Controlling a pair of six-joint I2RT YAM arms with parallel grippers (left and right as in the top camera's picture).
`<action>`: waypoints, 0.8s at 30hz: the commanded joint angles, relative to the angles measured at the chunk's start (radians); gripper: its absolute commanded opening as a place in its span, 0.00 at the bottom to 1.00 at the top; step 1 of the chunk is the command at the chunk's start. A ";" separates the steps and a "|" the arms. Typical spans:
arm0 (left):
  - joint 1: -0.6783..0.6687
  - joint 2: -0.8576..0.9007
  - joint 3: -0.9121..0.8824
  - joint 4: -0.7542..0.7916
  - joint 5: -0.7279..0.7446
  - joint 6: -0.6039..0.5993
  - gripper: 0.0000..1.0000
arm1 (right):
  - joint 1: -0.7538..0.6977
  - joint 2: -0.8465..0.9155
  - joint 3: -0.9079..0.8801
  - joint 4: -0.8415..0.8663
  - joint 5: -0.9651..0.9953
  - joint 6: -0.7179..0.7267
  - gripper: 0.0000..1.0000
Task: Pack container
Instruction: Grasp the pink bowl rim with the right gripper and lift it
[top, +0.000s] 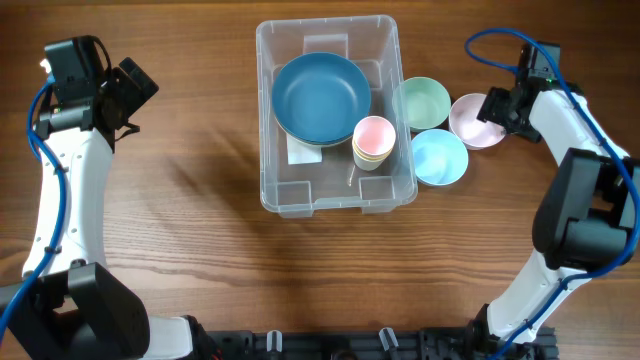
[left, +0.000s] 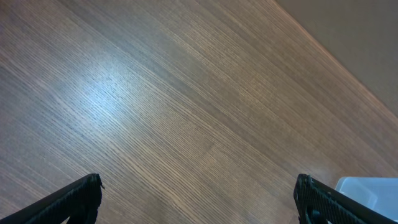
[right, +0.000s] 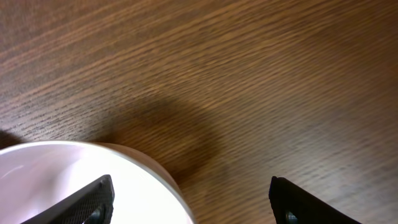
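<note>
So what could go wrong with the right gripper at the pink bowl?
The right gripper is open across the rim of the pink bowl; a grip on that thin edge might slip or tilt it.
The green bowl and light blue bowl sit close beside it and could get nudged.
The dark blue bowl and stacked cups leave little free floor in the container.

Brown wood-grain bench (top: 200, 200); a soft glare (left: 106, 93) lies on it ahead-left of the left pincer (left: 198, 186).
</note>
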 joint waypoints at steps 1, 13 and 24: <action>0.005 0.008 0.008 0.000 -0.010 0.000 1.00 | -0.003 0.034 0.008 0.010 -0.038 -0.017 0.74; 0.005 0.008 0.008 0.000 -0.010 0.000 1.00 | -0.057 0.037 0.008 -0.021 -0.034 -0.017 0.15; 0.005 0.008 0.008 0.000 -0.010 0.000 1.00 | -0.121 0.016 0.011 -0.051 -0.035 -0.017 0.04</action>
